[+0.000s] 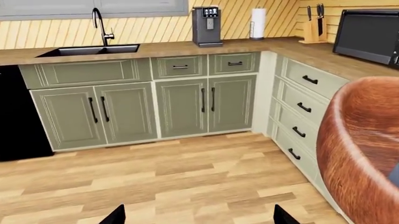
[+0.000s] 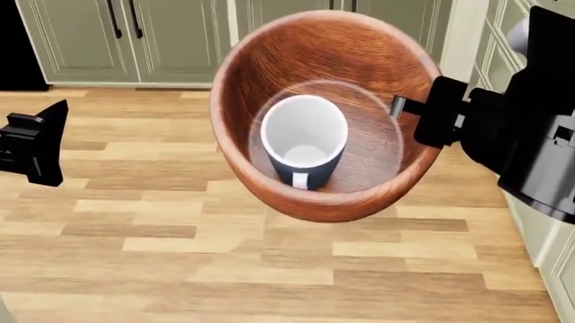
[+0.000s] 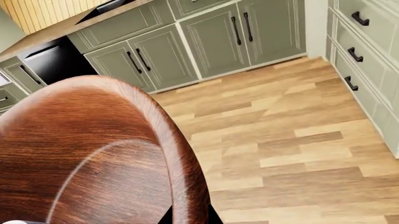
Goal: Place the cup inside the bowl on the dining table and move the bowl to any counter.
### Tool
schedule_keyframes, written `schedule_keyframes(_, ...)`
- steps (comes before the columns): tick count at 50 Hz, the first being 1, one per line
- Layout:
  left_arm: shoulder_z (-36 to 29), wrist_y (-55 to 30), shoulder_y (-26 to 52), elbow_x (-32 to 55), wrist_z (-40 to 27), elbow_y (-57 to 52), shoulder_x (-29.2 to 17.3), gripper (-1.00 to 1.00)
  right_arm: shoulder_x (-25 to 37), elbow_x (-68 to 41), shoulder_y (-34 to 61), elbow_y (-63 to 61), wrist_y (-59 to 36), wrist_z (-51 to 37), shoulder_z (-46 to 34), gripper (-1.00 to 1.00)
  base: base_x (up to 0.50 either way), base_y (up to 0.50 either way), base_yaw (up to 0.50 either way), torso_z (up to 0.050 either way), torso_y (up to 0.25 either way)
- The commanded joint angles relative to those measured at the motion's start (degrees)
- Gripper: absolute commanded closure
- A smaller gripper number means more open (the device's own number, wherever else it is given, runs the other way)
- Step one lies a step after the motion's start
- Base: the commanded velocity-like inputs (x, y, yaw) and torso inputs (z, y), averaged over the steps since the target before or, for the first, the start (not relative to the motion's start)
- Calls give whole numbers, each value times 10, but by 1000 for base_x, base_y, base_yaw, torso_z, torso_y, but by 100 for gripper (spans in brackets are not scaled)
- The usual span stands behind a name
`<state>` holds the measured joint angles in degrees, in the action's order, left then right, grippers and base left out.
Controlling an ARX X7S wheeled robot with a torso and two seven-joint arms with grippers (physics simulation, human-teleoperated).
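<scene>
The bowl (image 2: 328, 114) is carried in the air above the wooden floor (image 2: 180, 249), well apart from any support, and the cup (image 2: 303, 140) is seen standing upright inside it, its handle turned toward the near wall of the bowl. The right end effector (image 2: 409, 108) is pinched on the bowl's right rim, one finger being visible against the inner wall while the other is hidden behind the outside. The left end effector (image 2: 36, 141) is held off to the left, apart from the bowl and carrying nothing; in the left wrist view only its two dark tips are seen, spread apart. The counter (image 1: 187, 47) with its black sink (image 1: 90, 50) is seen along the far wall above green cabinets (image 1: 181, 100), with a coffee machine (image 1: 207, 25) standing on it. The bowl is judged to be stiff and fairly heavy for a one-sided rim grasp, so some tendency to tip about the pinch is to be expected; the polished wood is probably slippery. The cup is loose inside and is likely to slide or topple if the bowl is tilted or stopped sharply. A level, slow carry is therefore called for, and a bare stretch of counter, clear of the sink, is judged the safest place for setting it down.
</scene>
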<state>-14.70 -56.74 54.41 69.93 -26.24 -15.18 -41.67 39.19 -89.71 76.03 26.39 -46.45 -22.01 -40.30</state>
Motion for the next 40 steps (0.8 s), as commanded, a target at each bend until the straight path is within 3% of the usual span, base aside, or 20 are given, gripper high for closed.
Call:
schedule_keyframes(1, -3, 3, -3, -3, 0, 1, 1, -100, 1, 2, -2, -4, 6, 10, 11, 100, 500, 0, 0, 0, 0)
schedule_keyframes(40, -22, 7, 6, -16, 2, 6, 11, -100, 6, 4, -3, -17, 7, 23, 12, 100, 500, 8, 0, 0, 2)
